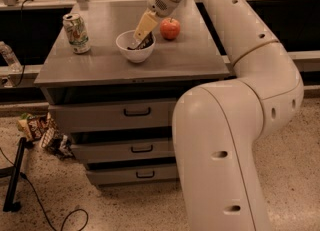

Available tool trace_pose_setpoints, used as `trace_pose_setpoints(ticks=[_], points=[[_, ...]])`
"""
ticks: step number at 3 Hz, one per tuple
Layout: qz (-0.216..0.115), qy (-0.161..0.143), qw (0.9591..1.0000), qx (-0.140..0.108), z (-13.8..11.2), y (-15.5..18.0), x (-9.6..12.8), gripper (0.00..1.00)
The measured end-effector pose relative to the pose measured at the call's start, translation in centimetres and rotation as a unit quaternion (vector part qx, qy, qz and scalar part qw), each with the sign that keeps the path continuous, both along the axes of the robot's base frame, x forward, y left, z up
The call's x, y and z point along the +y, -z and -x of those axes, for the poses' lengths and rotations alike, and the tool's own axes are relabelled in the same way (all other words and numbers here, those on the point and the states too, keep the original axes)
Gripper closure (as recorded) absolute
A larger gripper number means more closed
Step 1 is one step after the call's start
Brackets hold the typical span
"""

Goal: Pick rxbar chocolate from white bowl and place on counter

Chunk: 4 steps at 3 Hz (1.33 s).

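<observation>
ok so progress check: I'd call this the grab stage, nothing delivered yet

The gripper [141, 34] is tipped down into the white bowl [131, 55], coming in from above and slightly behind it. The rxbar chocolate [147, 42] sits right at the gripper's tip, a dark flat thing leaning against the inside of the bowl with its upper end poking over the rim. They look like they're touching, but honestly I can't tell if the gripper is clamped on the bar or just next to it, the angle hides that

So my read on what's done: the reach into the bowl. What's left: confirm the grip, lift the bar out, carry it sideways and set it on the counter [190, 57]. That's most of the job

Plenty of bare counter in front of the gripper and below the bowl. The red apple [170, 28] is just beside the gripper on one side, and the soda can [76, 33] stands well apart on the other, so I'd guess the drop goes somewhere between or in front
</observation>
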State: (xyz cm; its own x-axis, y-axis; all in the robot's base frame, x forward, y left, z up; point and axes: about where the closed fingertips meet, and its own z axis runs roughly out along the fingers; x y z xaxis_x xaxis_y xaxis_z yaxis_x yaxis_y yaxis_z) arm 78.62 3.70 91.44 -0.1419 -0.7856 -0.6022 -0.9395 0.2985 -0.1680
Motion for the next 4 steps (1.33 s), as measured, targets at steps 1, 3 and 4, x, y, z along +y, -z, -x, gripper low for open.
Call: trace_pose_setpoints(ticks=[1,3,4], points=[[-0.002,0.002,1.0000,-0.002,0.2,-0.2,-0.1,0.42],[-0.018,-0.004,0.9997,0.014,2.3,1.4,1.6,0.39],[-0.016,-0.002,0.9997,0.018,2.3,1.8,1.4,0.39]])
